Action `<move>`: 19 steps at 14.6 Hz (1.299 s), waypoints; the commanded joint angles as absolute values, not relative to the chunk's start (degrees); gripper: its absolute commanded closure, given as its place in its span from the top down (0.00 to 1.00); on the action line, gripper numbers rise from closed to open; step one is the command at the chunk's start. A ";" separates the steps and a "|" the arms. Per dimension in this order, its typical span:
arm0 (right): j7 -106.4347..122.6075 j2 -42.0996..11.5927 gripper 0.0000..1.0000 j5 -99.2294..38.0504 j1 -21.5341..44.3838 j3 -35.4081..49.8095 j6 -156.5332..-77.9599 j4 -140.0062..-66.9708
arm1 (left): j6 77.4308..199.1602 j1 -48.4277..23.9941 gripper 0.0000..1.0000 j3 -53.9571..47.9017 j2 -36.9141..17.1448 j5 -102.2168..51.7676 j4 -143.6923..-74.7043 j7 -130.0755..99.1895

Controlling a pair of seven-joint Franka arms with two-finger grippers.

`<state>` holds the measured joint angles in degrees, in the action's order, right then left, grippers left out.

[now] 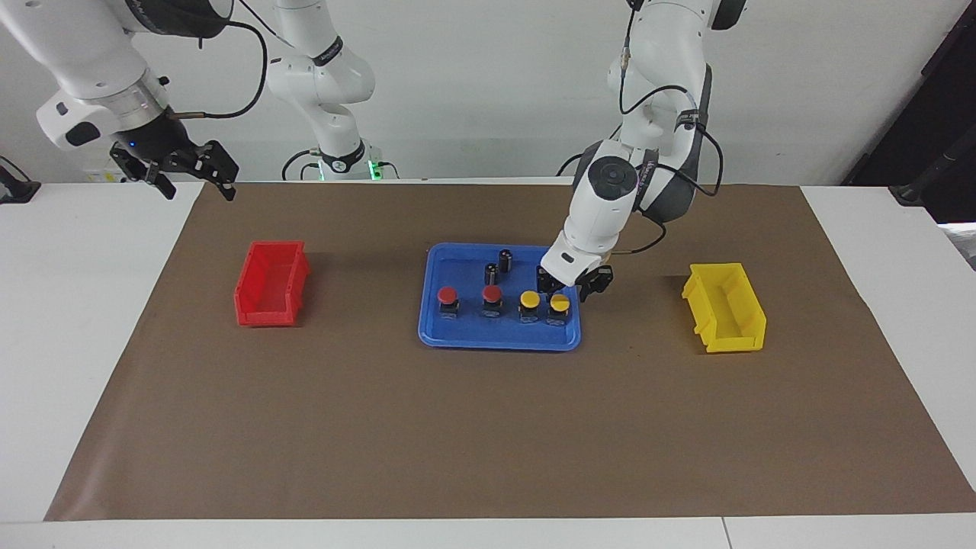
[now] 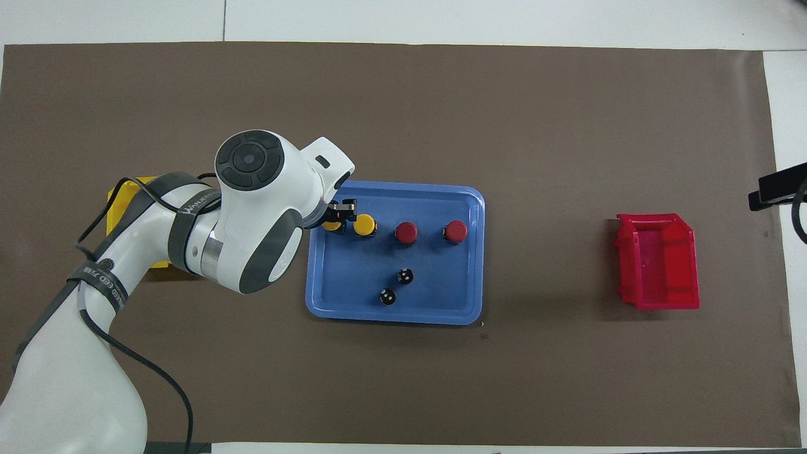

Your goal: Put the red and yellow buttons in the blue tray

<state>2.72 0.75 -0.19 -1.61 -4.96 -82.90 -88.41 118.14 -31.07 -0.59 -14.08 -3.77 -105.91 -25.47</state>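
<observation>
The blue tray [image 1: 465, 332] lies mid-table on the brown mat; it also shows in the overhead view [image 2: 441, 287]. In it, four buttons stand in a row: two red ones [image 1: 447, 297] [image 1: 492, 296] and two yellow ones [image 1: 529, 302] [image 1: 560, 305]. They show from overhead as red [image 2: 455, 231] [image 2: 406, 232] and yellow [image 2: 364, 224] [image 2: 329, 225], the last partly hidden by the hand. My left gripper [image 1: 572, 285] [image 2: 340, 212] is open, just over the yellow button at the tray's left-arm end, holding nothing. My right gripper [image 1: 194, 177] waits open, raised over the right arm's end.
Two dark capless cylinders [image 1: 492, 273] [image 1: 505, 259] stand in the tray nearer the robots than the buttons. A red bin [image 1: 271, 284] [image 2: 661, 261] sits toward the right arm's end. A yellow bin [image 1: 724, 306] sits toward the left arm's end, mostly hidden overhead by the left arm.
</observation>
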 commanded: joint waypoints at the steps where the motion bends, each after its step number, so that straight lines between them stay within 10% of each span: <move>1: 3.60 1.23 1.00 0.79 -2.02 -4.75 -81.56 -88.68 | 115.05 -29.98 1.00 0.18 -11.79 -3.69 -105.20 -25.58; 13: 3.60 1.14 1.00 0.53 -1.93 -4.83 -81.47 -88.42 | 97.04 -12.24 1.00 0.79 5.61 0.18 -104.85 -9.71; 19: 3.60 1.23 1.00 0.53 -1.67 -4.83 -80.86 -88.51 | 92.46 -5.28 1.00 1.76 6.07 -0.44 -101.62 0.35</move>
